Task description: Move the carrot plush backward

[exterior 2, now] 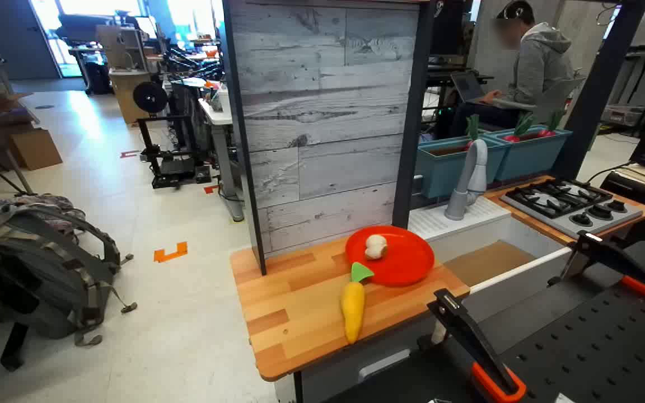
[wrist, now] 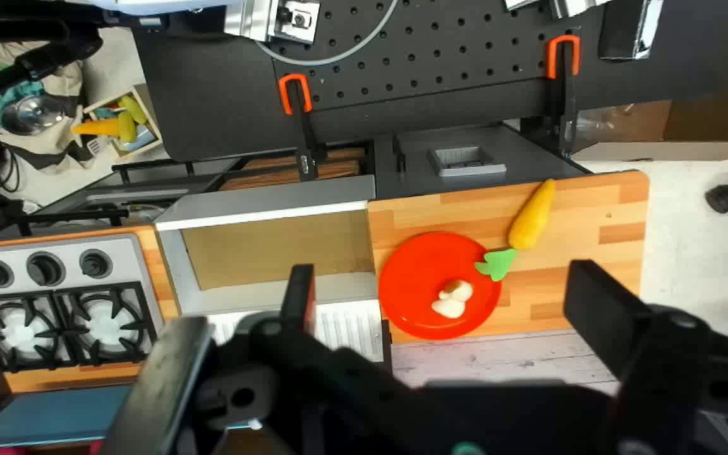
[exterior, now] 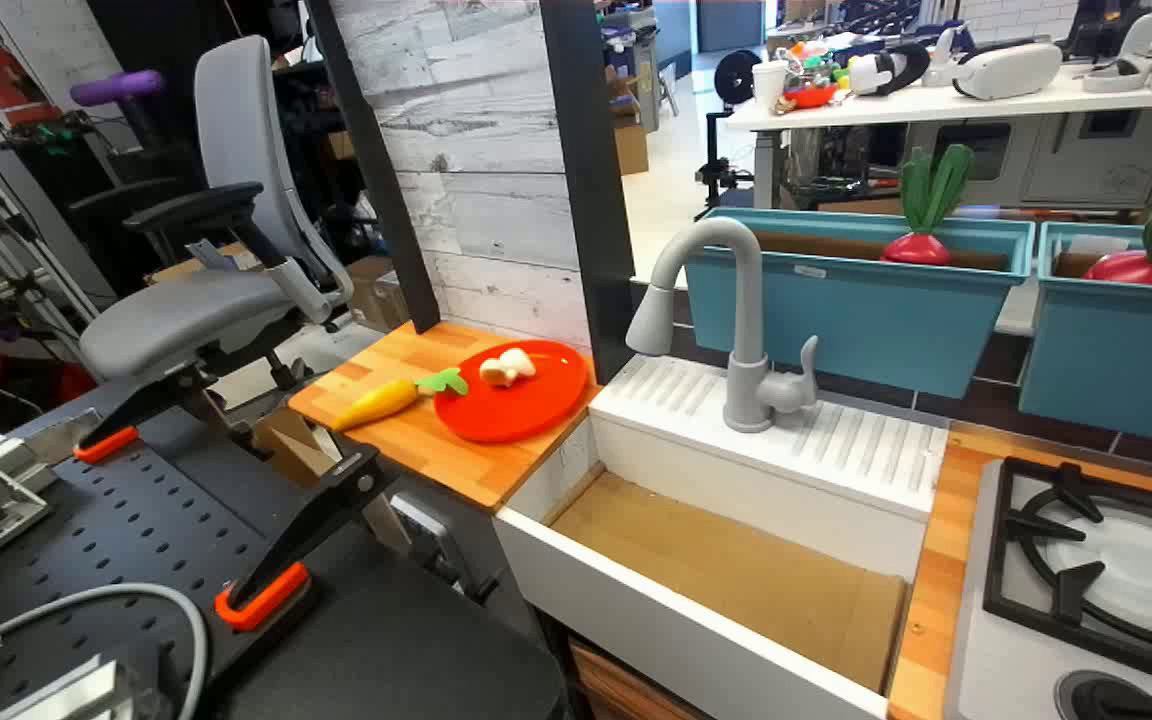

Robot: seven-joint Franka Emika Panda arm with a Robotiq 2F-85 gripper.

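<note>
Lying on the wooden desk (exterior 2: 300,302), the carrot plush (exterior 2: 353,308) has its yellow tip right at the front edge, facing the black perforated table (wrist: 395,117); its green leaves (wrist: 497,264) overlap the rim of the red plate (exterior 2: 406,271). That plate sits close by the corner where the sink-side edge meets the back edge along the grey plank panel (exterior 2: 328,112), and a pale mushroom-like piece (wrist: 452,299) rests in it. In the wrist view the gripper (wrist: 441,275) stands wide, its two dark fingers (wrist: 299,303) well apart. Past the sink-side edge come the white sink (exterior: 656,630), the grey faucet (exterior: 749,300) and, farther along, the stove (exterior 2: 571,207). Two black clamps (wrist: 304,136) with orange grips stand near the desk's front edge. In an exterior view a backpack (exterior 2: 48,268) lies beyond the outer edge, across from the sink.
</note>
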